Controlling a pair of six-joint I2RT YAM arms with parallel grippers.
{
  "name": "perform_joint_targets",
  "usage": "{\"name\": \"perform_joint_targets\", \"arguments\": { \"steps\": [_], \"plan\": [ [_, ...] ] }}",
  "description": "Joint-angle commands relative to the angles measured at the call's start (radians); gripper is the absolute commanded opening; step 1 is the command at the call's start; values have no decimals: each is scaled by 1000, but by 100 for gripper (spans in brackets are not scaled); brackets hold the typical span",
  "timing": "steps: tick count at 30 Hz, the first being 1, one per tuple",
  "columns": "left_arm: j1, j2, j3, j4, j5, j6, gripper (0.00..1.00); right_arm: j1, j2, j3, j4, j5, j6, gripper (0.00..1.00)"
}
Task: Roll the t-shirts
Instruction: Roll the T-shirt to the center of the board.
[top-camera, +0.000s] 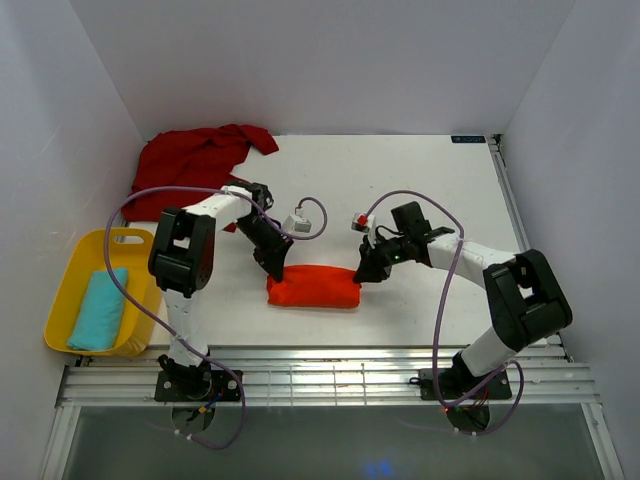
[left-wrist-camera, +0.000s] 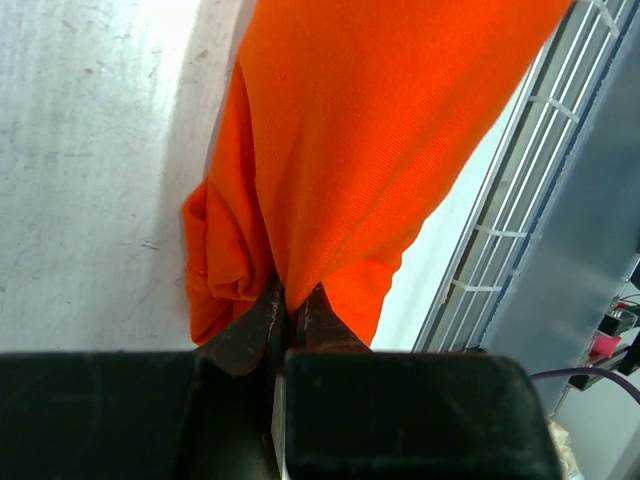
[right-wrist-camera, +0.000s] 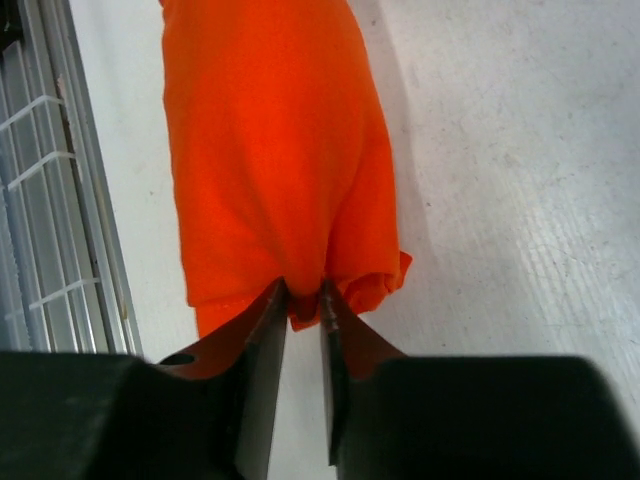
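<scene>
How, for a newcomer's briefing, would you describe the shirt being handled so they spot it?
On the white table, look near the front edge, between the two arms. The orange t-shirt lies there in a compact roll, left gripper pinching its left end, right gripper slightly open around its right end. The dark red t-shirt, by contrast, sits crumpled at the far left corner.

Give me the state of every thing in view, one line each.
Orange t-shirt: rolled into a compact bundle, lying on the table, pinched at its left end.
Dark red t-shirt: crumpled, unrolled, at the table's far left corner.
Left gripper: fingers shut on the orange t-shirt's left end.
Right gripper: fingers slightly open around its right end.
Yellow tray: holds a folded light blue cloth.
</scene>
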Motion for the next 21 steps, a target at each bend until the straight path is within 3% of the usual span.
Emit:
{"name": "perform_joint_targets", "arguments": {
  "steps": [1,9,14,19,21],
  "plan": [
    [17,11,46,19,-54,-21,11,-16,23,34,30,56,58,28],
    [16,68,64,-4,-97,-49,19,-30,-96,56,-21,185,84,45],
    [16,63,84,-4,-87,-76,22,8,-187,94,-24,283,135,38],
    [16,79,104,2,-90,-95,24,146,-232,-21,289,246,238,34],
    [14,85,111,5,-87,-104,25,179,-178,-19,314,256,259,31]
  ]
}}
